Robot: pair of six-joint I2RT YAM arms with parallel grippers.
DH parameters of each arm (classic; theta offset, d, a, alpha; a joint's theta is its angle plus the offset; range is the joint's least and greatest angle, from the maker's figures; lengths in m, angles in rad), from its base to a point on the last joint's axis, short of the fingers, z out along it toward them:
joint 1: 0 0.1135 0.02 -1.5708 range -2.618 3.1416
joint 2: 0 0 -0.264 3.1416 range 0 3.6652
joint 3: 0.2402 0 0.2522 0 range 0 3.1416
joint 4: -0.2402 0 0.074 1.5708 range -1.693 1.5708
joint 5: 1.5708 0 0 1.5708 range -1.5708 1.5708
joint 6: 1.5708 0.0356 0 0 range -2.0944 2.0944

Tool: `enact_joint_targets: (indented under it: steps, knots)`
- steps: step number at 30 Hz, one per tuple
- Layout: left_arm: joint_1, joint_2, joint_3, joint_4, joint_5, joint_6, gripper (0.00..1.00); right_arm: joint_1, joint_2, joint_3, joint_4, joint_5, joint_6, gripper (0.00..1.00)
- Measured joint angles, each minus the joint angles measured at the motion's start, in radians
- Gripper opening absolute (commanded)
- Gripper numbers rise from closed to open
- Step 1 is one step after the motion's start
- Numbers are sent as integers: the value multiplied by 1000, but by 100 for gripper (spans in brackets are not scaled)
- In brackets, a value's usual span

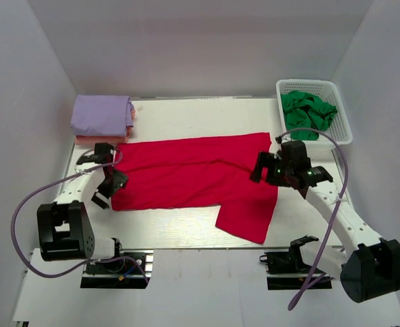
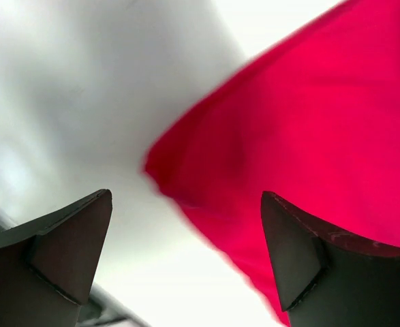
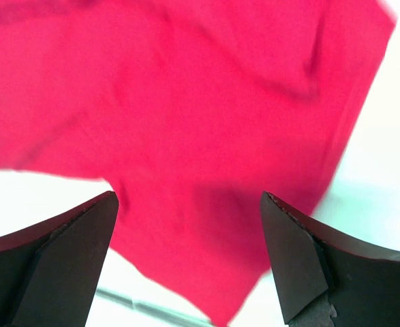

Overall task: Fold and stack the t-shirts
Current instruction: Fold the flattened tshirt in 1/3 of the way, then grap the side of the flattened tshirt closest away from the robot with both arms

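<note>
While seemingly low, arms (image 1: 336, 204) beside t-shirt (image 1: 186, 174)

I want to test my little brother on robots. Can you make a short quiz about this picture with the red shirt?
1. True or false: the left gripper and right gripper are both open, not gripping the red shirt.
2. What lies in the white basket? A a green shirt, B a red shirt, C nothing.
3. Fill in: the folded purple shirt sits at the far ___ corner of the table.
Key: 1 true; 2 A; 3 left.
</note>
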Motion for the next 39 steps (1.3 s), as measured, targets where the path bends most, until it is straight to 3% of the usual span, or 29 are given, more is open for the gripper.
enact_joint_targets:
  steps: [6, 10, 14, 15, 17, 18, 19, 29, 39]
  knots:
    - [10, 22, -64, -62, 1, -55, 94, 5, -104, -131, -166, -33, 49, 90]
    - [12, 18, -75, -41, 3, -79, 77, 5, -148, -178, -233, -59, 77, 90]
    - [12, 19, -84, -38, 9, -95, 50, 11, -150, -185, -265, -65, 95, 90]
    - [12, 19, -84, -36, 10, -98, 37, 11, -151, -185, -267, -64, 100, 90]
    - [12, 18, -86, -31, 14, -105, 23, 13, -154, -185, -272, -64, 111, 90]
    - [12, 16, -89, -29, 15, -106, 8, 16, -155, -186, -274, -62, 118, 90]
    - [12, 11, -93, -29, 15, -103, 2, 19, -157, -188, -278, -61, 125, 90]
    - [12, -58, -98, -51, 8, -113, 0, 77, -180, -239, -364, -80, 208, 87]
    - [12, -61, -100, -50, 8, -110, 0, 222, -110, -293, -364, -137, 292, 85]
